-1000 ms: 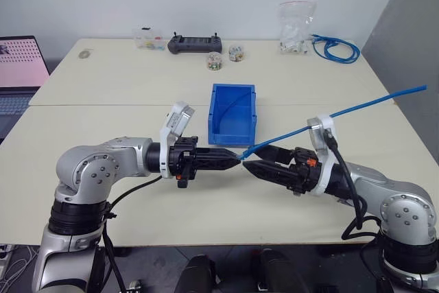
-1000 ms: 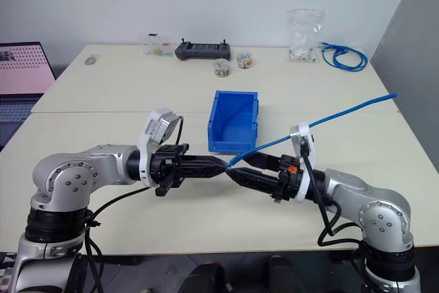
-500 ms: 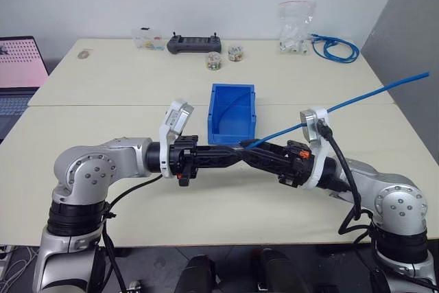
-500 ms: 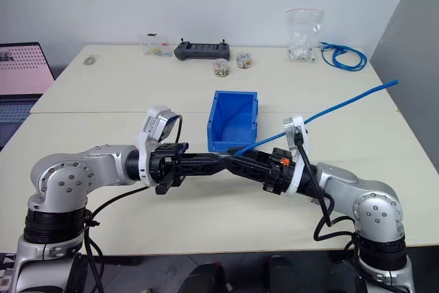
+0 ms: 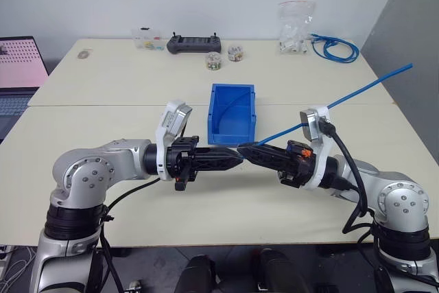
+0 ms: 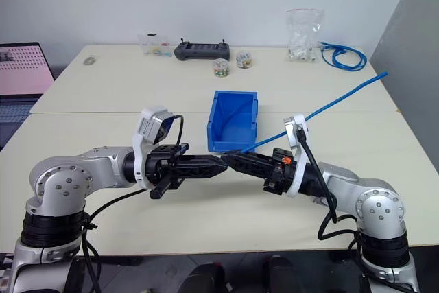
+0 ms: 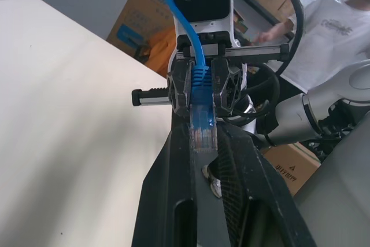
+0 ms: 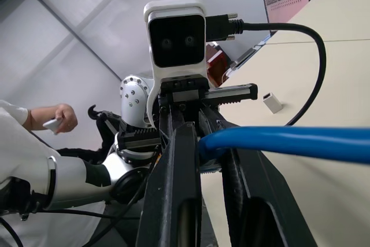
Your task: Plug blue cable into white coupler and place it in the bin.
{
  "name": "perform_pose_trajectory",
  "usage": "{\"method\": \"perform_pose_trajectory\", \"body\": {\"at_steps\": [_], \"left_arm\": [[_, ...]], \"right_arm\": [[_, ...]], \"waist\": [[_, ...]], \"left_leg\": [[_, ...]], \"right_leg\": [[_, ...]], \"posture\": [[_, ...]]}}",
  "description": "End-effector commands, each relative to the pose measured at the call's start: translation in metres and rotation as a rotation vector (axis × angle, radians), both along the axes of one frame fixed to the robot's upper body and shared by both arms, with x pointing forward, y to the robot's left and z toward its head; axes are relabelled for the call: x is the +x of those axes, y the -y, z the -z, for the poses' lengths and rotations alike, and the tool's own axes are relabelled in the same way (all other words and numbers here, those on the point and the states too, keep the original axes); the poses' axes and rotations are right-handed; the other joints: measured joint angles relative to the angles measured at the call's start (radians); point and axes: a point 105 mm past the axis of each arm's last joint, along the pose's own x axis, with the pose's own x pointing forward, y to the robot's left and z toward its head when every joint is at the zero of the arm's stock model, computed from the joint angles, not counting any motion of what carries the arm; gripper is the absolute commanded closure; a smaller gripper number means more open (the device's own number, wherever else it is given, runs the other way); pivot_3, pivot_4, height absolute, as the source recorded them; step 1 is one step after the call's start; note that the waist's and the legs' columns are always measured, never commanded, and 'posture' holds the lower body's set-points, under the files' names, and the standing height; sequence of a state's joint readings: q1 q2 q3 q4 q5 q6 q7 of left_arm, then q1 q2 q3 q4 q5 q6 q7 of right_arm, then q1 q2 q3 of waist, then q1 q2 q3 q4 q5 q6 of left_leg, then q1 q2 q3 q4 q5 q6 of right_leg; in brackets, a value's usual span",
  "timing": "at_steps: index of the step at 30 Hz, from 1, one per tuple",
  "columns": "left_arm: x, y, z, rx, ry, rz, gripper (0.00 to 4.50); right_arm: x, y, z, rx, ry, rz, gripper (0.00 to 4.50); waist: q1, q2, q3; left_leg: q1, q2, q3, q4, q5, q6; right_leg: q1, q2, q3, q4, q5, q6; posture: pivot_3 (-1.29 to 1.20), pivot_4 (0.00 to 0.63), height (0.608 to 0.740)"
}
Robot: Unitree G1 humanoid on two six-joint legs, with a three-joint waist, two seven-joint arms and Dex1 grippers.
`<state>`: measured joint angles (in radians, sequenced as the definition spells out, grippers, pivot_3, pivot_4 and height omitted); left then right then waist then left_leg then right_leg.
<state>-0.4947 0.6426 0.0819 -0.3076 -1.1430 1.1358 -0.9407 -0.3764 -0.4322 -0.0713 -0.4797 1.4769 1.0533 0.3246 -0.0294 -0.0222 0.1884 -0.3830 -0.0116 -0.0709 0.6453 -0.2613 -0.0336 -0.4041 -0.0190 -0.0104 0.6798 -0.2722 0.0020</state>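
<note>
Left fingers: nearly shut, level, pointing to 3 o'clock. The clear plug lies between their tips.
Right fingers: clamped on the blue boot of the blue cable just behind its plug, pointing to 9 o'clock and slightly raised.
Meeting point: both sets of fingers come tip to tip above the near half of the table, at the centre of the head views.
Clear plug: in the left wrist view it projects from the right fingers and lies between the tips of the left fingers.
Cable run: from the grip the strand passes the right wrist camera and rises free of the table toward 2 o'clock, its far end in the air past the table's right edge.
Bin: open-top and blue, standing on the table just beyond the fingertips at 12 o'clock, with its lowered lip facing them. No part of the cable is in it.
Far table edge, 11 to 1 o'clock: small clear box, black controller, two small jars, clear bag, coiled blue cable bundle.
Laptop: open, at 10 o'clock beside the table.
Person: in a white shirt, behind the right arm in the left wrist view.
</note>
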Motion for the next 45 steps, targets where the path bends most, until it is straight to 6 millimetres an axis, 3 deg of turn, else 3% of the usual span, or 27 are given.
{"method": "perform_pose_trajectory", "body": {"at_steps": [1, 3, 5, 9, 18, 23, 29, 33, 37, 42, 45], "left_arm": [[0.004, -0.004, 0.001, 0.013, 0.012, -0.05, 4.28], [0.003, -0.004, 0.002, 0.014, -0.004, -0.05, 4.28], [0.003, -0.006, 0.002, 0.017, -0.006, -0.063, 3.58], [0.002, -0.008, -0.002, 0.004, -0.008, -0.073, 2.95], [-0.019, -0.017, -0.007, 0.022, 0.004, -0.108, 0.94], [-0.028, -0.03, 0.013, 0.097, 0.012, -0.278, 0.0], [-0.003, -0.066, 0.058, 0.193, 0.048, -0.806, 0.0], [0.016, -0.114, 0.079, 0.307, 0.151, -1.307, 0.0], [0.018, -0.148, 0.088, 0.383, 0.203, -1.619, 0.0], [0.023, -0.183, 0.108, 0.498, 0.116, -1.917, 0.0], [0.032, -0.187, 0.112, 0.517, 0.1, -1.957, 0.0]], "right_arm": [[-0.012, -0.005, -0.015, 0.048, 0.047, -0.068, 4.3], [-0.013, -0.005, -0.012, 0.032, 0.05, -0.073, 4.3], [-0.012, -0.005, -0.011, 0.022, 0.051, -0.074, 4.3], [-0.007, -0.005, -0.009, 0.002, 0.067, -0.058, 4.31], [0.019, 0.005, 0.003, -0.079, 0.117, 0.028, 4.31], [0.036, 0.014, 0.014, -0.131, 0.139, 0.094, 4.31], [0.046, 0.019, 0.021, -0.163, 0.157, 0.124, 4.32], [0.049, 0.019, 0.024, -0.172, 0.165, 0.129, 4.32], [0.05, 0.019, 0.024, -0.175, 0.173, 0.128, 4.32], [0.048, 0.017, 0.024, -0.181, 0.183, 0.114, 4.32], [0.046, 0.015, 0.025, -0.182, 0.186, 0.105, 4.32]], "waist": [[0.0, 0.0, 0.0], [0.001, 0.0, 0.0], [0.0, 0.0, 0.0], [0.0, 0.0, 0.0], [0.001, 0.0, 0.0], [-0.002, 0.0, 0.0], [0.004, 0.0, 0.0], [0.013, 0.0, 0.0], [0.02, 0.0, -0.001], [0.028, 0.0, -0.001], [0.029, -0.001, -0.001]], "left_leg": [[0.0, 0.0, 0.0, 0.0, 0.0, 0.0], [0.0, 0.0, 0.0, 0.0, 0.0, 0.0], [0.0, 0.0, 0.0, 0.0, 0.0, 0.0], [0.0, 0.0, 0.0, 0.0, 0.0, 0.0], [-0.001, 0.0, 0.0, 0.0, 0.0, 0.0], [0.0, 0.0, 0.001, 0.0, 0.0, 0.0], [0.0, 0.001, 0.001, 0.0, 0.0, 0.0], [0.0, 0.001, 0.001, 0.0, 0.0, 0.0], [0.0, 0.0, 0.002, 0.0, 0.0, 0.0], [-0.001, 0.0, 0.002, 0.0, 0.0, 0.0], [-0.001, 0.0, 0.001, 0.001, 0.0, 0.0]], "right_leg": [[0.0, 0.0, 0.0, 0.0, 0.0, 0.0], [0.0, 0.0, 0.0, 0.0, 0.0, 0.0], [0.0, 0.0, 0.0, 0.0, 0.0, 0.0], [0.0, 0.0, 0.0, 0.0, 0.0, 0.0], [0.0, 0.0, 0.0, -0.001, 0.0, 0.0], [0.0, 0.0, 0.001, -0.001, 0.0, 0.0], [0.0, 0.0, 0.002, -0.001, 0.0, 0.0], [0.0, 0.0, 0.001, -0.001, 0.001, -0.001], [0.0, 0.0, 0.002, -0.001, 0.001, -0.001], [0.0, 0.0, 0.001, -0.002, 0.002, -0.001], [0.0, 0.0, 0.0, -0.001, 0.002, 0.0]], "posture": [[0.0, 0.15, 0.74], [0.0, 0.15, 0.74], [0.0, 0.15, 0.74], [0.0, 0.15, 0.74], [0.0, 0.15, 0.74], [0.0, 0.15, 0.74], [0.0, 0.15, 0.74], [0.0, 0.15, 0.74], [0.0, 0.15, 0.74], [0.0, 0.15, 0.74], [0.0, 0.15, 0.74]]}}
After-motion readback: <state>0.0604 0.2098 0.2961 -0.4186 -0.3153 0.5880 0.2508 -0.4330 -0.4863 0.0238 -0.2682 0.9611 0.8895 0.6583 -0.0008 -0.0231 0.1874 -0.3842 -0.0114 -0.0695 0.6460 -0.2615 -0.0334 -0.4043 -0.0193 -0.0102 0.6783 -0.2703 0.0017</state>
